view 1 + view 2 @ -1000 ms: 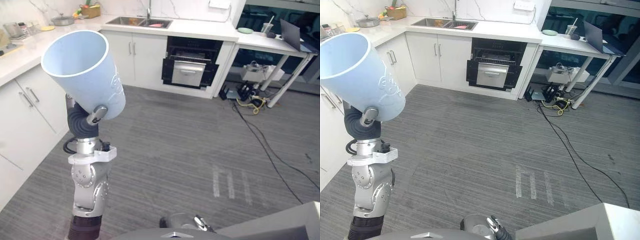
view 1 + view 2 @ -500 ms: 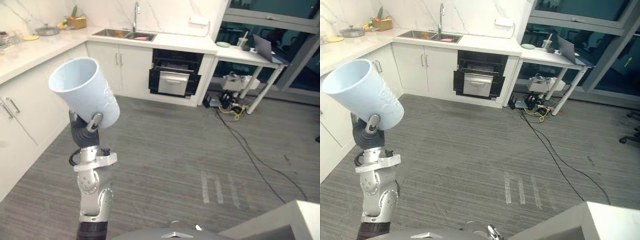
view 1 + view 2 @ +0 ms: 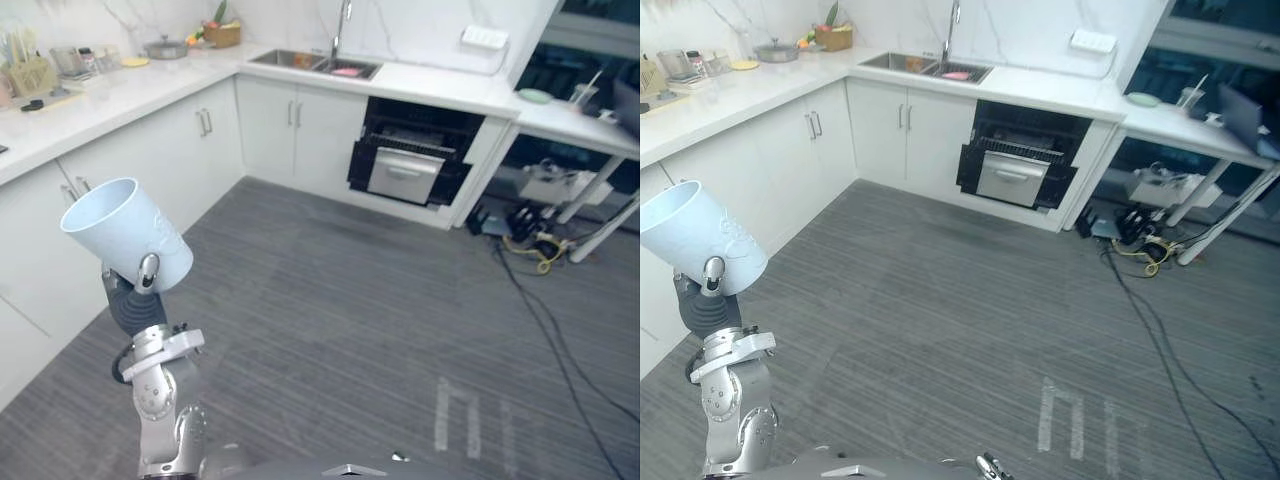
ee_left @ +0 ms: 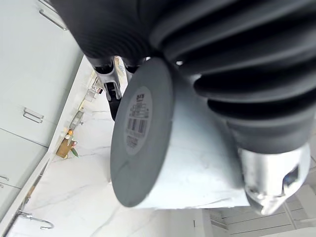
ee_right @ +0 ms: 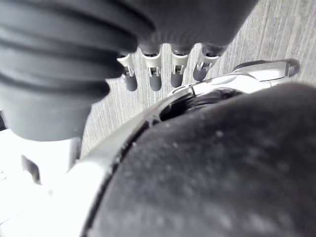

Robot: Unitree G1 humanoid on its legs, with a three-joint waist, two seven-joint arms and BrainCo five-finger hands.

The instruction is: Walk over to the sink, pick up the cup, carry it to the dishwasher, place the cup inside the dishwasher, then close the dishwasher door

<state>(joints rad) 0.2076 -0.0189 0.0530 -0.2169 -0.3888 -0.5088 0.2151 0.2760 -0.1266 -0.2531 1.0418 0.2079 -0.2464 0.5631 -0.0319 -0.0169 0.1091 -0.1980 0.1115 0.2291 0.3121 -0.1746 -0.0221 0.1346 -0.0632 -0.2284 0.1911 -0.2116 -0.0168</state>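
1. Currently the step in hand is, by judgement, the carry: the pale blue plastic cup (image 3: 125, 230) is off the counter and in the robot's left hand (image 3: 148, 270), well apart from the dishwasher (image 3: 410, 165) across the grey floor (image 3: 340, 320).
2. The left hand's fingers and thumb curl round the cup's lower wall near its base. The left wrist view shows the grey base (image 4: 140, 133) and the thumb pressing on the side.
3. The cup sits tilted, mouth up and toward the robot's left, beside the white cabinets (image 3: 60, 230).
4. To do the carry well, the robot likely needs a steady wrist and an unchanged clasp while walking. It should also leave room on the left so the rim clears the cabinet fronts.
5. The approach should probably be square to the dishwasher, whose dark cavity shows under the counter (image 3: 440, 85), so its door appears open. How far it is lowered cannot be told.
6. The right hand (image 5: 150, 74) hangs low with its fingers straight and relaxed, holding nothing. It is free for the door later.
7. Counted: one pale blue cup, one dishwasher, one sink (image 3: 315, 62) with one faucet (image 3: 341, 22), one lidded pot (image 3: 165, 47).
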